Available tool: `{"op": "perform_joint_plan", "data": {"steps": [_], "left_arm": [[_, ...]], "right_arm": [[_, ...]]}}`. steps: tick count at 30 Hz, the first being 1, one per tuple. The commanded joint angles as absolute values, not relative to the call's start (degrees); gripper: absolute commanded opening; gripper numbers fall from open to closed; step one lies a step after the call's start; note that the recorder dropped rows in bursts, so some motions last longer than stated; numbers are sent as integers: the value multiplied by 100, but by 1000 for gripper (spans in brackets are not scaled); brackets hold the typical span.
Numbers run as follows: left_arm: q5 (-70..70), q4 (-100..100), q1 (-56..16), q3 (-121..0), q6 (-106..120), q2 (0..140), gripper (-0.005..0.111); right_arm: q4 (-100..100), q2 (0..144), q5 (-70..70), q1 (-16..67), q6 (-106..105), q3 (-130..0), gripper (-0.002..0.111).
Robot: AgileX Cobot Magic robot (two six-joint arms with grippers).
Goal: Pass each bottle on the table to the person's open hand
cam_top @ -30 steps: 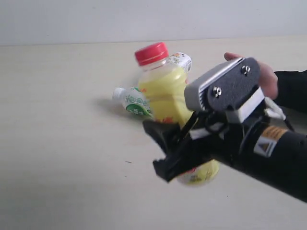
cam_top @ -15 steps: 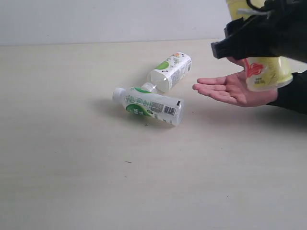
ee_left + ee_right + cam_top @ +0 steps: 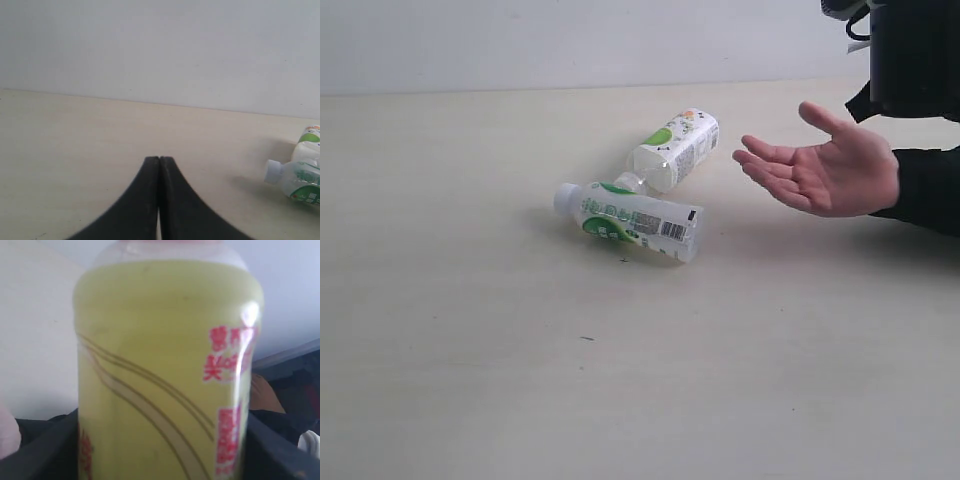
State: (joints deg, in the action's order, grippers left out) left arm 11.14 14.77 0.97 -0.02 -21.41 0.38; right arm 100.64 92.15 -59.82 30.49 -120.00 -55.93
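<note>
Your right jaws grasp the yellow juice bottle (image 3: 160, 365) across its body, lifted off the surface (image 3: 470, 380) and off to the right of the person's open hand (image 3: 830, 170), so bring it back left toward that palm; your left jaws are clenched empty.

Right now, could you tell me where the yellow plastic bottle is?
The yellow plastic bottle fills the right wrist view, held in the right gripper; the exterior view shows only that arm, upper right, above and to the right of the person's open hand.
</note>
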Motion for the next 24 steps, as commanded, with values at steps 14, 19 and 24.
{"op": "perform_joint_plan", "data": {"steps": [14,19,24], "left_arm": [[1107,1478,103,0,-2147,0,0],[1107,1478,103,0,-2147,0,0],[1107,1478,103,0,-2147,0,0]], "right_arm": [[9995,8972,-2002,2843,-9872,-5032,0],[9995,8925,-1975,2826,-9872,-4766,0],[9995,8810,-1988,2826,-10079,-4171,0]]}}
